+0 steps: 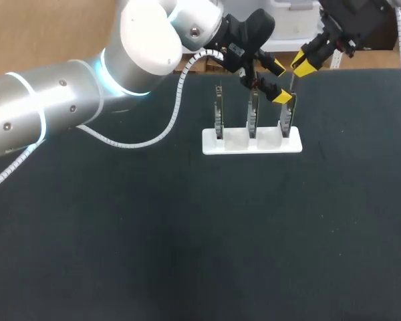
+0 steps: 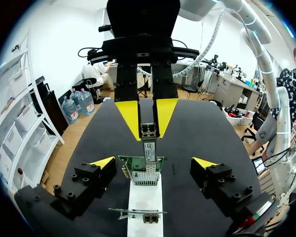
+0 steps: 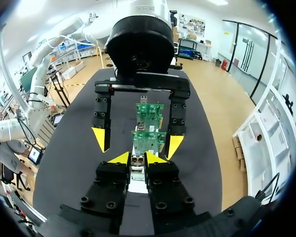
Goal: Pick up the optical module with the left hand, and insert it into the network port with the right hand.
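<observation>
Right gripper point(image 3: 136, 159), fingers narrow, pinches the optical module point(image 2: 149, 145). The module's free end meets the network port point(image 2: 146, 175) of the network card point(image 2: 133, 164) just ahead. Left gripper point(image 2: 154, 162) is wide and empty, straddling that card. Recommended: align the module squarely, then press straight and gently.

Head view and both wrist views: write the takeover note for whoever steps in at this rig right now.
Left gripper: fingers open and empty, one on either side of the end network card in the white holder, not touching it.
Right gripper: fingers shut on the optical module, held upright with its lower end at that card's top edge.
Done: the module is picked up and now sits in the right gripper.
Left: push it fully into the port. I cannot tell whether it has entered yet. Then release it.
</observation>
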